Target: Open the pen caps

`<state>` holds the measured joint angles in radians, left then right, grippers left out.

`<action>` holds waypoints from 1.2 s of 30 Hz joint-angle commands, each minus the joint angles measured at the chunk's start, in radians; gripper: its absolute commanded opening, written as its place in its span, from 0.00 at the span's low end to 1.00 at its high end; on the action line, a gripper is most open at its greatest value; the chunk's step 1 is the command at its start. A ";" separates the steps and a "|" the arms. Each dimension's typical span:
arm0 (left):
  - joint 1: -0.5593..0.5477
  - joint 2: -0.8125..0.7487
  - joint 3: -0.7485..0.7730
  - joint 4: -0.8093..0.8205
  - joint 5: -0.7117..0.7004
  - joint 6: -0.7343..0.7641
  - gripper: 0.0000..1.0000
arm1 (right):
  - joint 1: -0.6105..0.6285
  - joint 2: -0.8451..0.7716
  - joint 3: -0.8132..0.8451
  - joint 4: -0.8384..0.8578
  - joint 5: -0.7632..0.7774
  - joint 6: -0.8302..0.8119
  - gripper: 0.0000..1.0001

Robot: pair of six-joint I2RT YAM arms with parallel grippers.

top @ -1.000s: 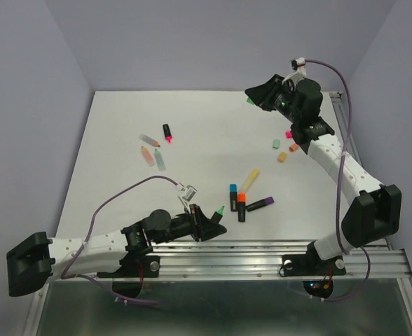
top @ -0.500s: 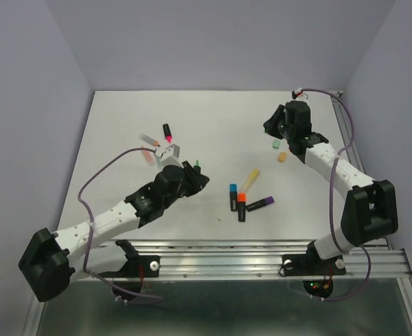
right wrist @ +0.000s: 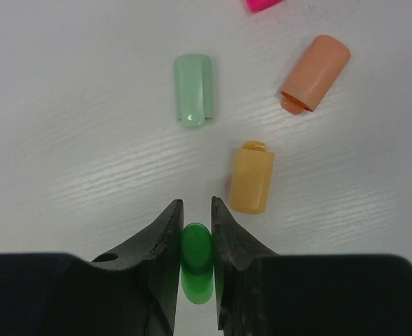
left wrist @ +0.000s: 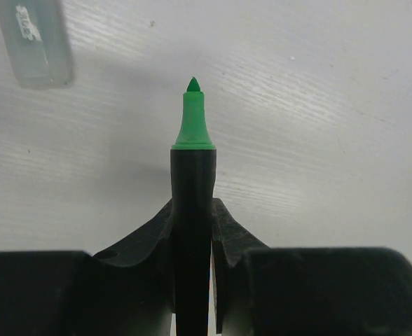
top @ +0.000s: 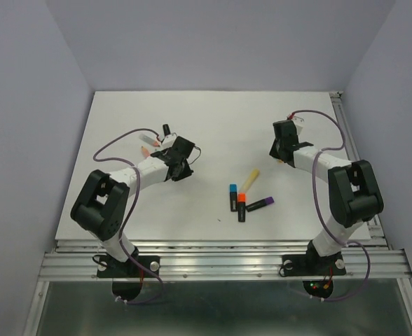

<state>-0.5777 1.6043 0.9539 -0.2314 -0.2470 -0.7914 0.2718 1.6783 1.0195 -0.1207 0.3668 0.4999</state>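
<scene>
A black pen barrel (left wrist: 192, 210) with a bare green tip (left wrist: 193, 119) sits in my left gripper (left wrist: 193, 206), which is shut on it just above the table. In the top view, this left gripper (top: 178, 162) is at the left, beside the uncapped pens. My right gripper (right wrist: 196, 203) is shut on a green pen cap (right wrist: 196, 255) and hovers low at the right (top: 282, 148). Loose pen caps lie just ahead of it: pale green (right wrist: 193, 89), peach (right wrist: 316, 73), yellow-orange (right wrist: 251, 176) and a pink edge (right wrist: 263, 3).
Capped pens lie mid-table: blue (top: 232, 197), orange (top: 242, 207), yellow (top: 249, 180) and purple (top: 260, 204). A black pen with a pink tip (top: 167, 130) and pale translucent barrels (top: 148, 140) lie behind the left gripper; one clear barrel (left wrist: 34, 42) shows at the upper left.
The left arm swung from the near edge out to the left pile, carrying the green-tipped pen. The right arm came down from the back right to the loose caps with the green cap.
</scene>
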 commanded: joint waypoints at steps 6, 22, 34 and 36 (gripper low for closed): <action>0.042 0.066 0.112 -0.068 -0.057 0.061 0.36 | 0.000 0.081 0.024 0.000 0.086 -0.001 0.29; 0.039 -0.085 0.074 -0.062 0.012 0.081 0.94 | 0.000 -0.066 0.011 -0.054 -0.021 0.005 1.00; -0.187 -0.303 -0.032 -0.043 0.025 0.025 0.99 | 0.000 -0.501 -0.228 -0.121 -0.115 0.052 1.00; -0.260 -0.290 -0.033 -0.039 0.026 0.003 0.99 | 0.000 -0.577 -0.266 -0.166 -0.089 0.068 1.00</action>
<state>-0.7570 1.3148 0.9398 -0.2794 -0.2184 -0.7513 0.2722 1.1946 0.8215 -0.2203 0.2512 0.5331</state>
